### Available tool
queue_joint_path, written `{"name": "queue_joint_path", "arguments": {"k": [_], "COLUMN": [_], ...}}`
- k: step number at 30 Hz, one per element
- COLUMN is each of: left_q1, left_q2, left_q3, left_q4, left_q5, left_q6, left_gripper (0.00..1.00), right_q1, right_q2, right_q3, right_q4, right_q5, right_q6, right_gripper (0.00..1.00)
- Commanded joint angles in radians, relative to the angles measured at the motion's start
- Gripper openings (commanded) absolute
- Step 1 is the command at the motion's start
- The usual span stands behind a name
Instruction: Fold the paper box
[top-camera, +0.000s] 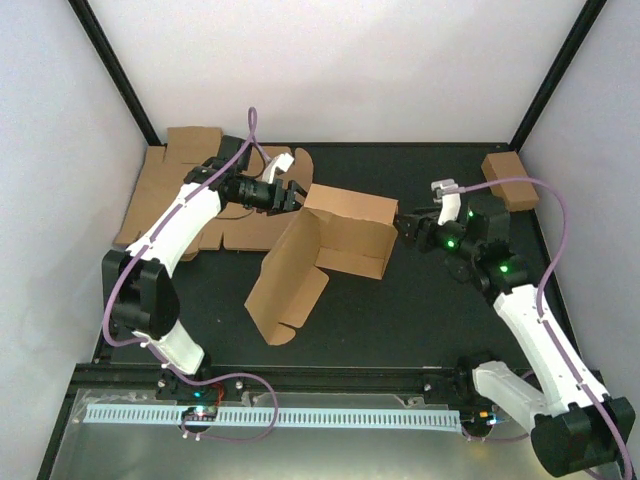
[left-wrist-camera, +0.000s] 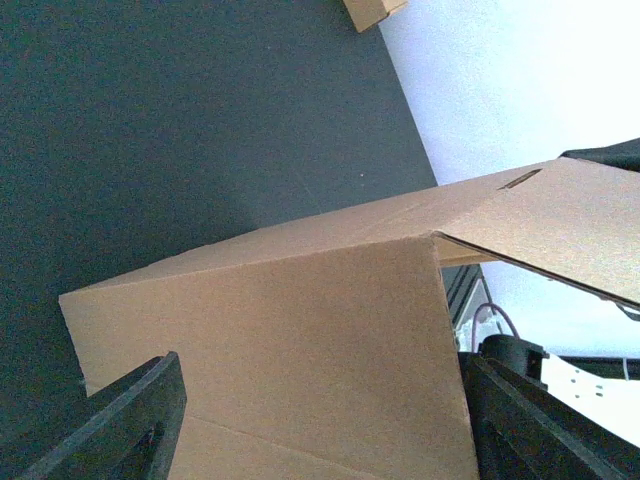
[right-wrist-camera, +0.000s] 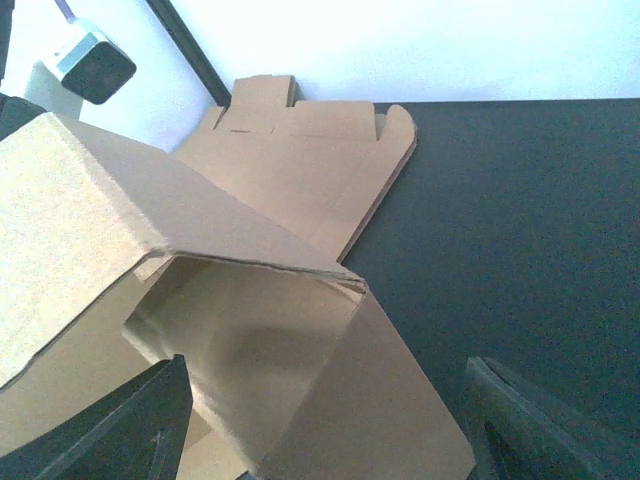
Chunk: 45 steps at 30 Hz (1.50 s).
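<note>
The paper box (top-camera: 345, 232), plain brown cardboard, stands half-formed in the middle of the black table, with one long flap (top-camera: 285, 285) sloping down towards the near edge. My left gripper (top-camera: 295, 197) is at the box's far left corner, jaws wide apart. In the left wrist view a broad panel of the box (left-wrist-camera: 300, 330) fills the space in front of the left gripper (left-wrist-camera: 320, 430). My right gripper (top-camera: 403, 225) is at the box's right end, also open. In the right wrist view the right gripper (right-wrist-camera: 330, 430) faces the hollow end of the box (right-wrist-camera: 240, 340).
Flat cardboard blanks (top-camera: 170, 190) lie at the back left, also in the right wrist view as blanks (right-wrist-camera: 300, 170). A small closed brown box (top-camera: 510, 180) sits at the back right; its corner (left-wrist-camera: 370, 10) shows in the left wrist view. White walls enclose three sides.
</note>
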Motion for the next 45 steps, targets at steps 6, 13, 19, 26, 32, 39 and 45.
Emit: {"name": "queue_joint_path", "arguments": {"k": [6,13,19,26,32,39,45], "left_q1": [-0.004,-0.004,-0.003,-0.003,0.0,0.008,-0.002], "left_q2": [-0.047,-0.057,-0.07,-0.098,-0.134,-0.242,-0.427], "left_q3": [0.003,0.004,0.006,0.007,0.043,0.079,-0.017], "left_q4": [0.011,0.023,0.022,0.021,-0.023,-0.117,-0.108], "left_q5": [-0.029,-0.022,-0.021,-0.027,-0.065,-0.175,-0.184], "left_q6": [-0.015,-0.025,-0.029,-0.037,-0.029,-0.007,0.006], "left_gripper": [0.78,0.78,0.78,0.78,0.8,0.86,0.88], "right_q1": [-0.006,-0.007,-0.006,0.001,0.077,0.088,0.127], "right_q2": [-0.097,-0.174,-0.079,0.192,0.429,0.6,0.67], "right_q3": [0.047,0.114,0.229,0.463,0.702,0.85,0.903], "right_q4": [-0.061,-0.11,-0.079,-0.129,-0.328,-0.491,-0.614], "right_q5": [0.08,0.161,0.04,-0.162,-0.195,-0.312,-0.374], "right_q6": [-0.025,-0.051,-0.045,-0.081,-0.249,-0.383,-0.481], "right_gripper": [0.77,0.75,0.73,0.72,0.73,0.74,0.74]}}
